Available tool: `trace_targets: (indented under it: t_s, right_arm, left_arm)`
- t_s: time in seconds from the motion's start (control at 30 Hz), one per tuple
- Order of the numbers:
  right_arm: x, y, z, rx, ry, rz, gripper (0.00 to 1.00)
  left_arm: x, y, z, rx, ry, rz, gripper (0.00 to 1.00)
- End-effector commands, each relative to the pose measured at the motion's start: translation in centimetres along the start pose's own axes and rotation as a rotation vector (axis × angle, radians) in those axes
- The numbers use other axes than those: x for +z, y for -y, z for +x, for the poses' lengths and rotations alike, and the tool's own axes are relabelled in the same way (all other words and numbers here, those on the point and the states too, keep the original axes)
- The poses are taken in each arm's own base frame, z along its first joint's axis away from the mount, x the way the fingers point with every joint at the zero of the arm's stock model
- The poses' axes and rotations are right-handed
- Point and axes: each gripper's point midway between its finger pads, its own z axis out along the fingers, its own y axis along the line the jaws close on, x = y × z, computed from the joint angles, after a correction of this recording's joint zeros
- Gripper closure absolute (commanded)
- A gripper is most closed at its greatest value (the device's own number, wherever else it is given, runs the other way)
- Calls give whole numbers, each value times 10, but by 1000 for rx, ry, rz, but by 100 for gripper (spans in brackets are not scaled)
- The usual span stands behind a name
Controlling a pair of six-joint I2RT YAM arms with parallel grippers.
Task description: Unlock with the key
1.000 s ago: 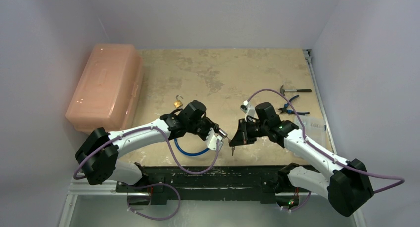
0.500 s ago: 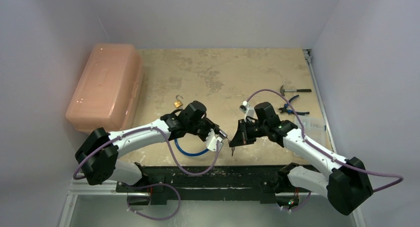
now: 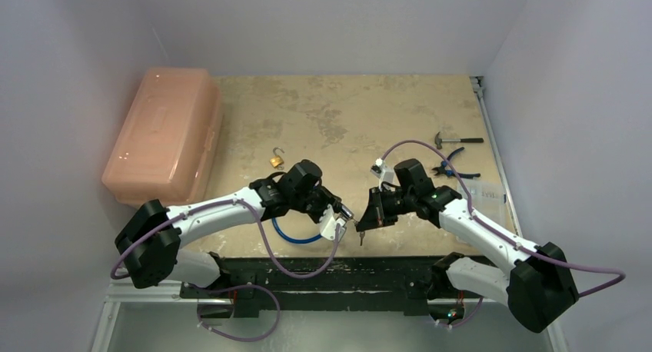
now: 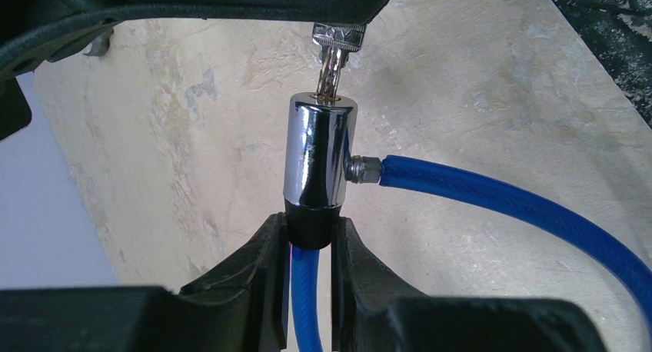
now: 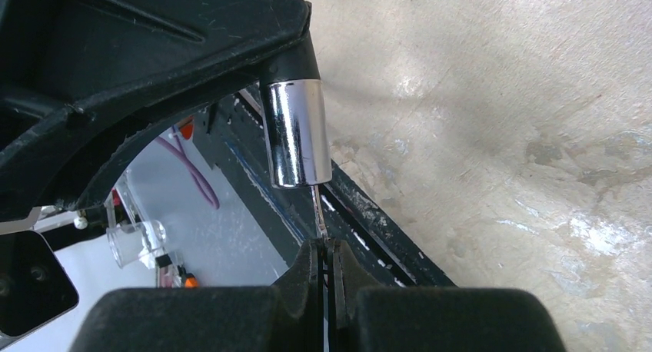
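- Top view: my left gripper (image 3: 339, 215) and right gripper (image 3: 361, 224) meet tip to tip close to the near edge of the table (image 3: 346, 114). The blue cable (image 3: 296, 235) loops on the table just behind and under the left gripper. A brass padlock (image 3: 276, 161) with its shackle swung open lies beyond the left wrist, apart from both grippers. A pink plastic box (image 3: 165, 133) sits far out on the left arm's side. A hammer (image 3: 454, 140) and pliers (image 3: 450, 167) lie beyond the right arm.
- Left wrist view: my left jaws are only narrowly parted and clamp the black collar at the base of the chrome lock cylinder (image 4: 318, 148), which stands straight out from the fingertips. One cable end is seated in the cylinder's side, so I judge it locked. The key (image 4: 335, 52) has its blade in the far face.
- Right wrist view: my right jaws are pinched almost closed on the key. Its thin blade runs straight ahead into the cylinder, with some of the blade showing outside.
- Progress: the lock is held and the key is gripped and entered. Whether it is fully home I cannot tell. What is left is seating it if needed, turning it and freeing the cable end.
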Motion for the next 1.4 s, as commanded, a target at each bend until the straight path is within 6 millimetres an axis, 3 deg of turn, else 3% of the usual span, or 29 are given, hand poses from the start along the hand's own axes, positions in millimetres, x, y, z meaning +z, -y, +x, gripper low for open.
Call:
trace_targets:
  t_s: [0.0, 0.6, 1.37]
  right_arm:
    - [-5, -13, -17, -58, 43, -26, 100]
    - [-6, -15, -19, -66, 64, -33, 100]
    - [-8, -15, -38, -88, 154, -10, 100]
  left_arm:
    - [-4, -5, -23, 60, 70, -18, 100]
    - [-5, -9, -28, 64, 72, -32, 100]
    - [-1, -7, -40, 61, 113, -14, 100]
